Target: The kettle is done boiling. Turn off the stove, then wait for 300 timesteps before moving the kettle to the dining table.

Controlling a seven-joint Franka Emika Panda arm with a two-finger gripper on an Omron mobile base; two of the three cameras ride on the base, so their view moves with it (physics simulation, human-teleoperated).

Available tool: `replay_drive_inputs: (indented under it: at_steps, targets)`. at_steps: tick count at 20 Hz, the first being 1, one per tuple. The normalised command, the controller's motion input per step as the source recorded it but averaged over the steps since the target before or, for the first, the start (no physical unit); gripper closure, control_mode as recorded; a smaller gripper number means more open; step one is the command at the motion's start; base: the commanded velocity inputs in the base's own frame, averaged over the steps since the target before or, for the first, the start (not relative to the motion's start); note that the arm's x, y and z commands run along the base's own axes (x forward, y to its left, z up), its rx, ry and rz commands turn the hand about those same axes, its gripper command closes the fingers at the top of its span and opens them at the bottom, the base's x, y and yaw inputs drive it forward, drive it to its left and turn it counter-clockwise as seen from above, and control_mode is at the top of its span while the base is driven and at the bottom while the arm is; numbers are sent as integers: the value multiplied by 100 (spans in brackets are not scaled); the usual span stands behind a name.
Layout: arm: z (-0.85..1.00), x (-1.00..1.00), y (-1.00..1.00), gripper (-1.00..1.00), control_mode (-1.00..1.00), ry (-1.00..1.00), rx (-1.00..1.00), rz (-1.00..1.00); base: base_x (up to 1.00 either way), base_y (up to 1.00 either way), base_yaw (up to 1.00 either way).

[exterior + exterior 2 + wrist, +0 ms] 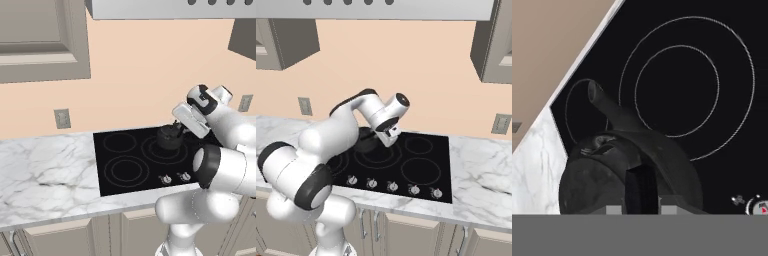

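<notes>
The dark grey kettle (169, 138) stands at the rear of the black glass stove (122, 170), over its large centre burner ring. In the hand view the kettle (597, 185) is very close, with its spout pointing up and left across the cooktop (732, 125). My gripper (641, 210) straddles the arched handle, a finger tight against each side, shut on it. From the left base view the gripper (183, 126) reaches down onto the kettle's top from the right. In the right base view my arm hides part of the kettle (363, 141). The dining table is out of view.
Silver knobs (392, 186) line the stove's front edge. White marble counter (45, 172) runs to the left of the stove and also to its right (481, 175). A range hood (170, 7) and wall cabinets (40, 40) hang above. Outlets (62, 118) sit on the peach wall.
</notes>
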Motion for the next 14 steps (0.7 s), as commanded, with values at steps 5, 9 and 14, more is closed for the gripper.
replay_drive_inputs:
  at_steps: [5, 9, 14]
  targets:
    - [29, -35, 0, 100, -100, 0, 0, -1, 0, 0, 0]
    - [12, -13, 0, 100, -100, 0, 0, 0, 0, 0, 0]
    - [0, 0, 0, 100, -100, 1, 0, 0, 0, 0, 0]
